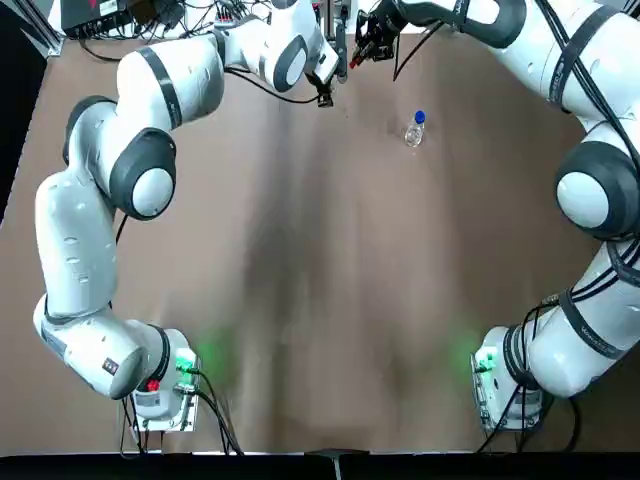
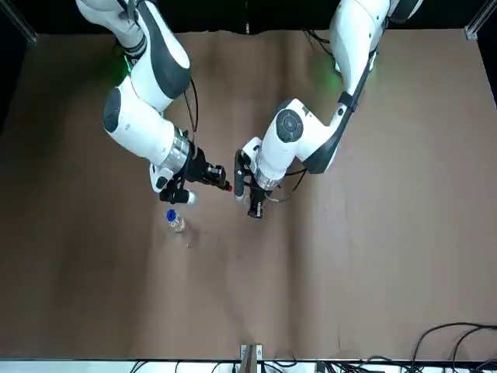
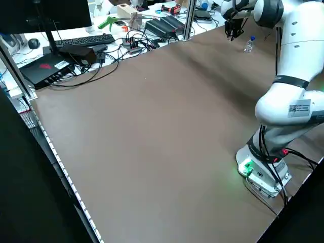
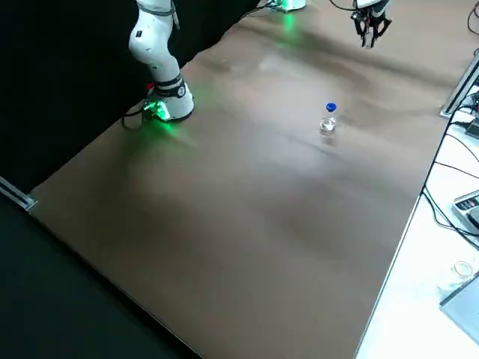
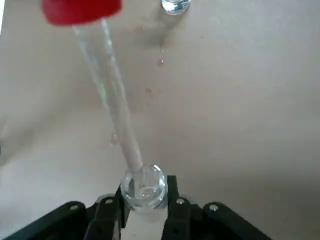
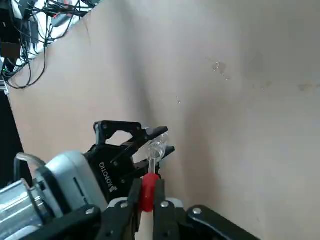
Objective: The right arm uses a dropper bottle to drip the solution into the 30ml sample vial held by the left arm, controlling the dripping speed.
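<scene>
left jaws (image 5: 145, 200) grip vial (image 5: 144, 187); right jaws (image 6: 146, 200) clench red dropper top (image 6: 148, 192), tip apparently inside vial; left gripper reads "robotiq".

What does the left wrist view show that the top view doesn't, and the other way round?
Only the left wrist view: the dropper's clear tube reaching the mouth of the vial, and droplets on the table.
Only the top view: both arms' bases, and the blue cap on the bottle.
Both: the left pincer, the dropper's red top and the tabletop.
</scene>
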Controlling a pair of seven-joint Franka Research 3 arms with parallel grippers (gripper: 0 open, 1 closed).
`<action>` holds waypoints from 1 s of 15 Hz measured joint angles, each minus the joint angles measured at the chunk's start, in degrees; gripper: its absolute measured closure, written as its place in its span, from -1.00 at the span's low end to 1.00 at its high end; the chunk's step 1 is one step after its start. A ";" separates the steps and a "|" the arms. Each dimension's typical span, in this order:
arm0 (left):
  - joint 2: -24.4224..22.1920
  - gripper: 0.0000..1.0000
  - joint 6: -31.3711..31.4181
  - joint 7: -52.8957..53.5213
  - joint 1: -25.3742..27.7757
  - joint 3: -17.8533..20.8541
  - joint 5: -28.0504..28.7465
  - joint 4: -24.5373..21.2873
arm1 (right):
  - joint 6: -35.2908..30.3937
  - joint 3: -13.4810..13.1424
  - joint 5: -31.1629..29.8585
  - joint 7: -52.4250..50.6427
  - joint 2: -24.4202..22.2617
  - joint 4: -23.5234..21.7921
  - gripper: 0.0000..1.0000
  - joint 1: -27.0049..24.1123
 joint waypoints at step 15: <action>0.00 0.37 0.00 -0.01 0.00 0.00 0.00 0.00 | 0.10 -0.02 -0.01 -0.02 0.58 0.00 0.89 0.02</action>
